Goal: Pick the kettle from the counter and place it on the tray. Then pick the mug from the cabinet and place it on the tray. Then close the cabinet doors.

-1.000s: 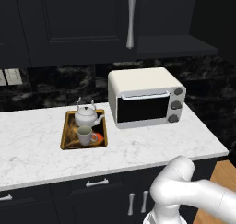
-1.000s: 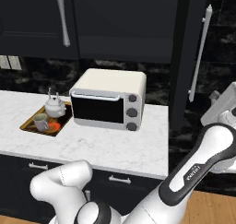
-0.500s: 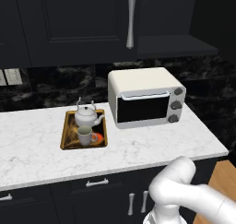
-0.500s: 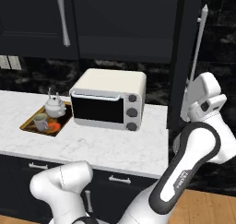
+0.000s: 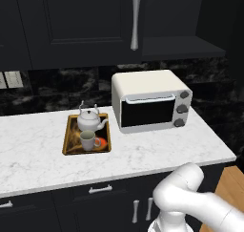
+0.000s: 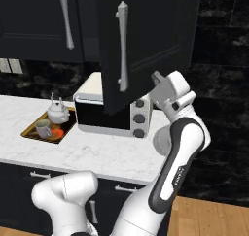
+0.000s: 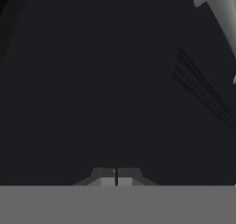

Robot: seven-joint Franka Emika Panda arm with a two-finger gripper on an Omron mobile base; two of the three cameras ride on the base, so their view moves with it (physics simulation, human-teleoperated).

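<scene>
Right base view: the tall black panelled door (image 6: pixel 146 41) hangs half-swung before the cream toaster oven (image 5: pixel 150 100), the hand (image 6: pixel 156 79) in front of its outer face, fingers shut, empty. White-grey kettle (image 5: pixel 90 120) and off-white mug (image 5: pixel 87 140) sit on the golden-rimmed tray (image 5: pixel 69 136). Half a second ago the door stood wider.

Bench (image 5: pixel 33 154): long white marble top with faint grey veins, set above dark drawers with silver handles.
Directly on it: one tray (image 5: pixel 69 139), dark brown with golden-wood rim, left of centre; one toaster oven (image 5: pixel 151 100), cream with dark glass door and three knobs, just right of the tray, against the back wall.
</scene>
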